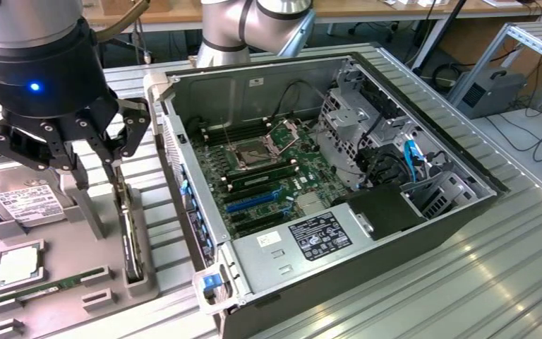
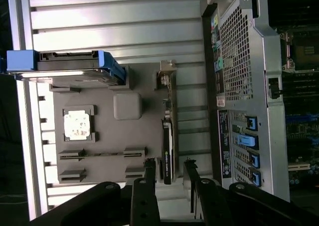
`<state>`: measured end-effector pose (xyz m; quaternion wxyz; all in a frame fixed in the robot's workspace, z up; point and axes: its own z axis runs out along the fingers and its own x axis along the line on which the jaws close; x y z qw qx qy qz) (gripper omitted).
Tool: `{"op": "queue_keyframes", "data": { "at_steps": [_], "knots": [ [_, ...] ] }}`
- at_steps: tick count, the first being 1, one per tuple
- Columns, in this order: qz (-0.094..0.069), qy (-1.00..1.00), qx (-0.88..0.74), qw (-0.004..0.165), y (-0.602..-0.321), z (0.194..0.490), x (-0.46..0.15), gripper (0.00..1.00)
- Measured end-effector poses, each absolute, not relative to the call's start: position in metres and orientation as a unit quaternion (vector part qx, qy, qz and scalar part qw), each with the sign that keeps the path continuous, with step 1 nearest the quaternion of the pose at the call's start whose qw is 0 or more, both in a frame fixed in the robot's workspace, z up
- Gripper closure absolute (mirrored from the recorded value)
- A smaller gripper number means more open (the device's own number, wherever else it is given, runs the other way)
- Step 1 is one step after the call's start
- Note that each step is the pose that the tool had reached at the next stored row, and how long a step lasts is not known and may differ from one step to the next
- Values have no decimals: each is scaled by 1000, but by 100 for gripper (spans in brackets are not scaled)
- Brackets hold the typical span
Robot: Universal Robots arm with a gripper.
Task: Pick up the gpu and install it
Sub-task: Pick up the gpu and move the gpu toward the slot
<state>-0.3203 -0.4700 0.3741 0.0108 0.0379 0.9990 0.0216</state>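
Observation:
The gpu (image 1: 132,240) is a thin dark card standing on edge in a slot of the grey holder tray (image 1: 64,282), on the exterior view's left beside the open computer case (image 1: 281,63). My gripper (image 1: 97,185) hangs just above the card's far end. In the wrist view the gpu (image 2: 167,146) runs lengthwise into the gap between my two dark fingers (image 2: 149,173). The gripper (image 2: 169,167) is open, with space showing on both sides of the card. It holds nothing.
The tray also carries a hard drive (image 1: 22,201), a processor chip (image 1: 17,265) and a green memory stick (image 1: 50,288). Inside the case lies the motherboard (image 1: 271,169) with blue expansion slots (image 1: 252,200). Slatted aluminium table (image 1: 459,282) surrounds everything.

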Motion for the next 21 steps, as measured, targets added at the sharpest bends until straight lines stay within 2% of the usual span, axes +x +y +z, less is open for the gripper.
{"op": "queue_keyframes", "data": {
  "at_steps": [8,16,17,18,21],
  "knots": [
    [22,999,38,11,-470,352,-320,64],
    [22,999,38,11,-470,351,-320,64],
    [22,999,38,11,-470,351,-320,63],
    [22,999,38,11,-470,351,-320,56],
    [22,999,38,11,-470,348,-320,56]
  ]
}}
